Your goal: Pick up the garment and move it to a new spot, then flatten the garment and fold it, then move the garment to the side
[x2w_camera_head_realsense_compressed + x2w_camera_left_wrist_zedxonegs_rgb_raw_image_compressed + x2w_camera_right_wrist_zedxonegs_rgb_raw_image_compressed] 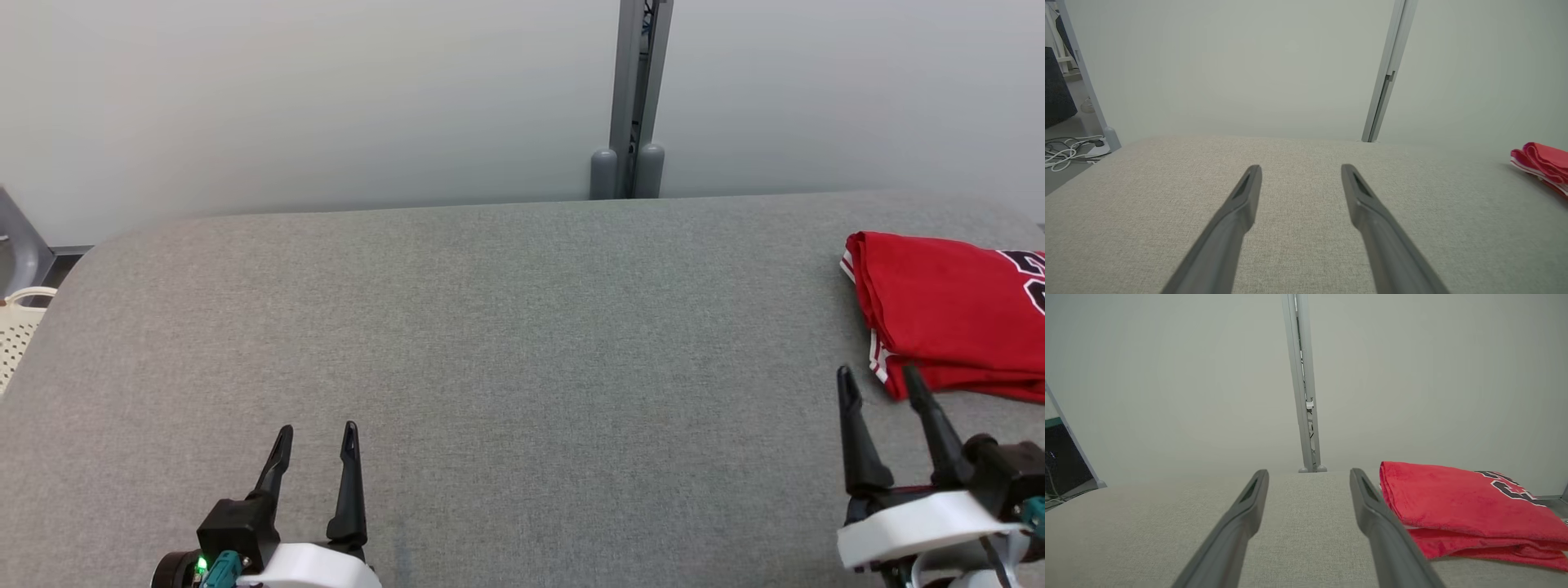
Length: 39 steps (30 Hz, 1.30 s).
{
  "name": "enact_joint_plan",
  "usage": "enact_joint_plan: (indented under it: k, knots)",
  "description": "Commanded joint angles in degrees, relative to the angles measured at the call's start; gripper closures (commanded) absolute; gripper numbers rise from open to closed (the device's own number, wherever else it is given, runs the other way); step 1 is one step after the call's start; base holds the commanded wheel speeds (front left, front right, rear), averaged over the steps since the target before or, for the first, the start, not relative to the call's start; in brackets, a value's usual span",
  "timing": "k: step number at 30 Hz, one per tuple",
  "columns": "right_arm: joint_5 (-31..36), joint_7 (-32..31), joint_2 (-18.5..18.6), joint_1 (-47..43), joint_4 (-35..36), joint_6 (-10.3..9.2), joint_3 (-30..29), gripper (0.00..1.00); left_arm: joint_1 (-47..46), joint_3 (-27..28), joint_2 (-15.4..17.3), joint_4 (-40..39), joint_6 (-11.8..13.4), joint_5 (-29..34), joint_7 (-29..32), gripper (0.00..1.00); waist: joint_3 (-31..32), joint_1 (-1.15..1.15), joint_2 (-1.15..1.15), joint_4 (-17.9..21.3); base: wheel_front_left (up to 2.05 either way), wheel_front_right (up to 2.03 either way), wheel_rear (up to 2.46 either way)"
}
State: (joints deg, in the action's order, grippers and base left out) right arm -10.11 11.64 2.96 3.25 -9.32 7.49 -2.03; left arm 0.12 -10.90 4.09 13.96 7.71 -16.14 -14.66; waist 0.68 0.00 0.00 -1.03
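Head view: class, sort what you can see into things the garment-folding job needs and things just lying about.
Belongs to the job:
- red garment, folded, at the right
- grey table under it
- left fingers, open
- right fingers, open

Just lying about:
- cream basket
- grey post
- grey metal frame by the basket

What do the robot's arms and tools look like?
Both have two long dark tapered fingers, a black base and a white wrist shell. The left tool has a green light and teal plug; the right tool, a teal part and thin cables.
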Motion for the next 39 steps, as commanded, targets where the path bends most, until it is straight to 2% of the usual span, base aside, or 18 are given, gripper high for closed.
enact_joint_plan:
  k: [1,11,38,39]
  knots:
    - [-1.65,0.43,0.04,-0.76,0.29,0.03,0.42,0.0,0.53,0.03,0.03,-0.36,0.32,0.01,-0.23,0.0,0.23,0.0,0.0,-0.28,0.0,0.0,0.0]
    - [-5.7,1.66,0.11,-1.33,-2.39,0.03,7.05,0.0,1.39,-0.04,-0.09,-1.42,0.41,0.31,-0.52,0.0,0.93,0.0,0.0,-1.21,0.0,0.0,0.0]
    - [-4.75,2.96,0.09,-1.66,-4.63,0.03,5.69,0.0,1.12,-0.64,0.89,0.46,1.34,0.6,-0.1,0.0,1.13,0.0,0.0,-0.66,0.0,0.0,0.0]
    - [-5.0,2.51,-0.18,-1.57,-4.69,0.0,5.93,1.0,1.09,-0.69,0.48,0.53,0.94,0.47,-0.02,1.0,1.12,0.0,0.0,-0.64,0.0,0.0,0.0]
